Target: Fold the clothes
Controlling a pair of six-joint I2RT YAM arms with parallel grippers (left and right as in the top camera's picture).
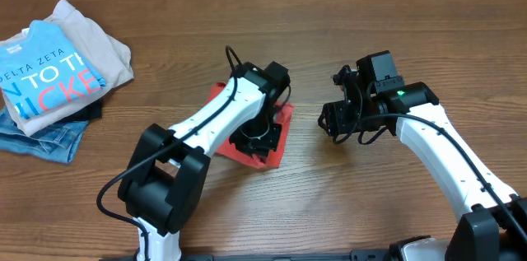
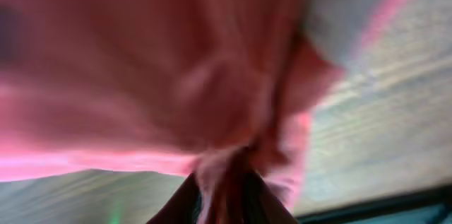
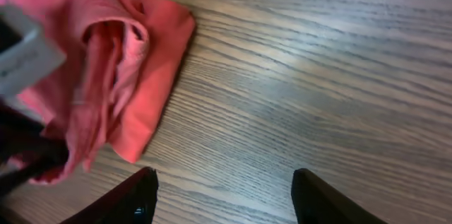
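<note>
The coral-red T-shirt [image 1: 275, 147] lies bunched in a small heap at the table's middle, mostly hidden under my left arm. My left gripper [image 1: 255, 139] is a little above the table and is shut on a fold of the red cloth [image 2: 233, 174], which fills the blurred left wrist view. My right gripper [image 1: 336, 121] hovers to the right of the shirt, open and empty, its fingers [image 3: 222, 196] wide apart over bare wood. The shirt's folded edge [image 3: 120, 61] shows at the left of the right wrist view. No print is visible.
A pile of other clothes sits at the far left: a bright blue lettered T-shirt [image 1: 45, 80] on a beige garment [image 1: 103, 47] and blue jeans [image 1: 41, 139]. The wooden table [image 1: 370, 203] extends around the arms.
</note>
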